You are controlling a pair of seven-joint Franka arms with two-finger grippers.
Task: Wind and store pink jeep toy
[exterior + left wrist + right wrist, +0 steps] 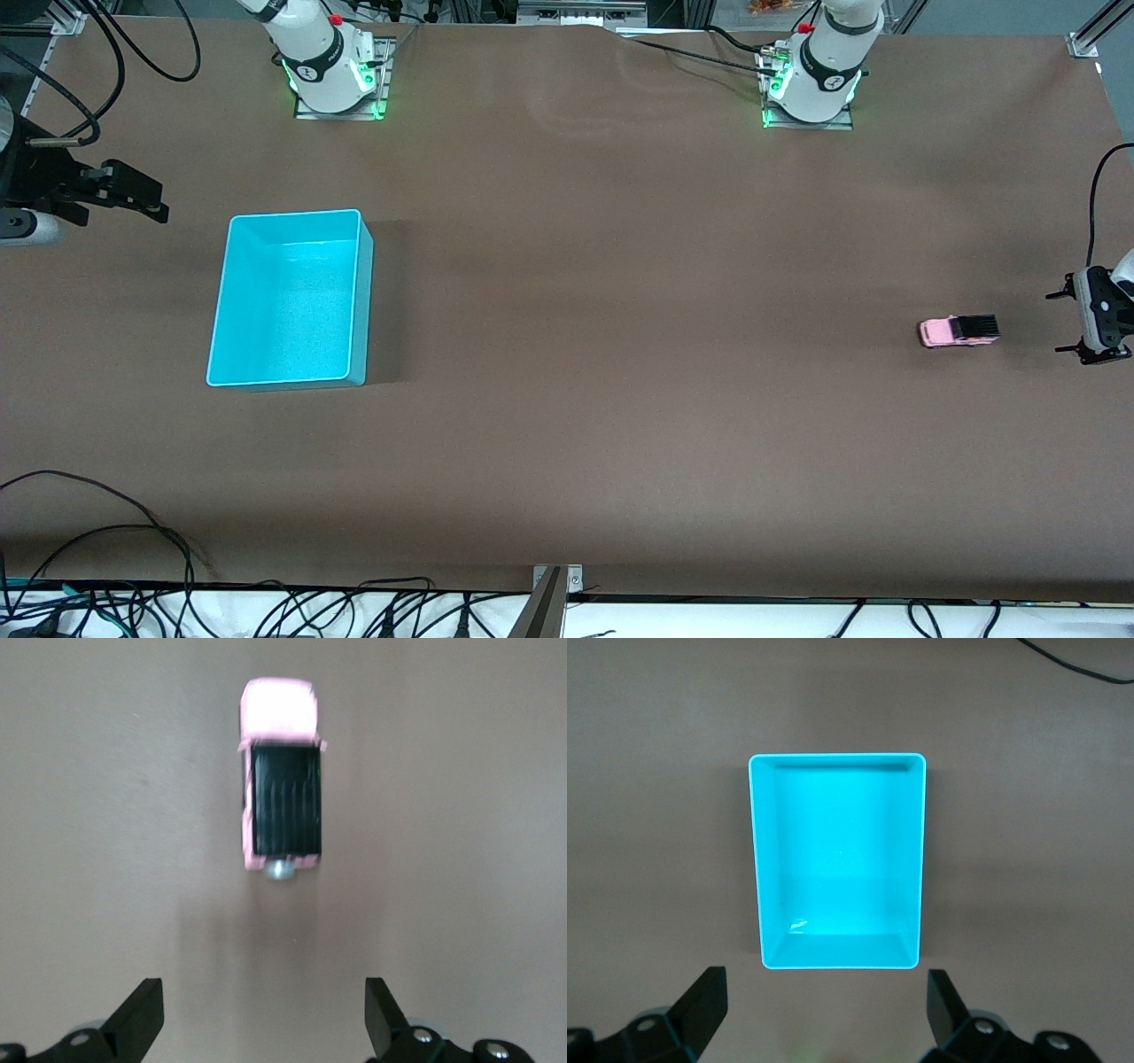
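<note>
The pink jeep toy [959, 331], pink with a black roof, stands on the brown table toward the left arm's end. In the left wrist view the jeep [281, 780] lies ahead of the fingers, with a small metal knob at the end that faces them. My left gripper [1063, 322] is open and empty, low beside the jeep and apart from it; it also shows in the left wrist view [264, 1019]. My right gripper [162, 202] is open and empty beside the turquoise bin [288, 301]; it also shows in the right wrist view [828, 1010].
The turquoise bin [837, 859] is empty and stands toward the right arm's end of the table. Cables [133, 532] lie along the table edge nearest the front camera. The arm bases [332, 66] stand at the table's farthest edge.
</note>
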